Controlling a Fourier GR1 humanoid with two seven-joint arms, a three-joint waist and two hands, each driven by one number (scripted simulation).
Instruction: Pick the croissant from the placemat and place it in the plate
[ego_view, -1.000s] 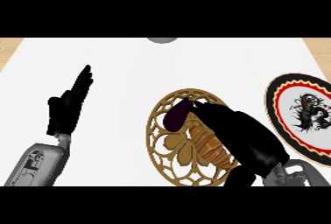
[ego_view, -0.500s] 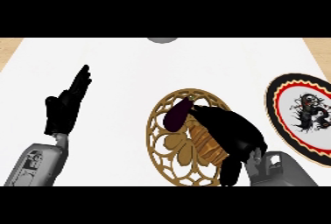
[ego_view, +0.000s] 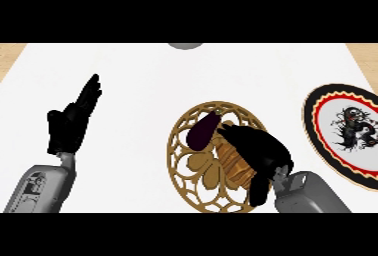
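Golden-brown openwork round placemat (ego_view: 186, 172): we saw it lying flat on the white counter (ego_view: 221, 75), at the centre of the head view.
Croissant: the tan, ridged croissant (ego_view: 233, 167) lay on the placemat's right half, partly covered by the right hand.
Dark object: a dark purple, elongated eggplant (ego_view: 204, 131) rested on the placemat's upper part, just left of the right hand's fingertips.
Right hand: the black right hand (ego_view: 255, 147) was over the croissant, palm down, its fingers bent downward on the pastry's upper end and its thumb running down along the right side; we could not tell whether the croissant had left the mat.
Plate: the round plate with a black scalloped rim, a red ring and a black dragon figure (ego_view: 323, 134) lay at the right edge, well apart from the placemat and cut off by the border.
Left hand: the black left hand (ego_view: 72, 122) rested open at the left, fingers straight and pointing up.
Far edge: we noted a grey round object (ego_view: 185, 45), partly visible.
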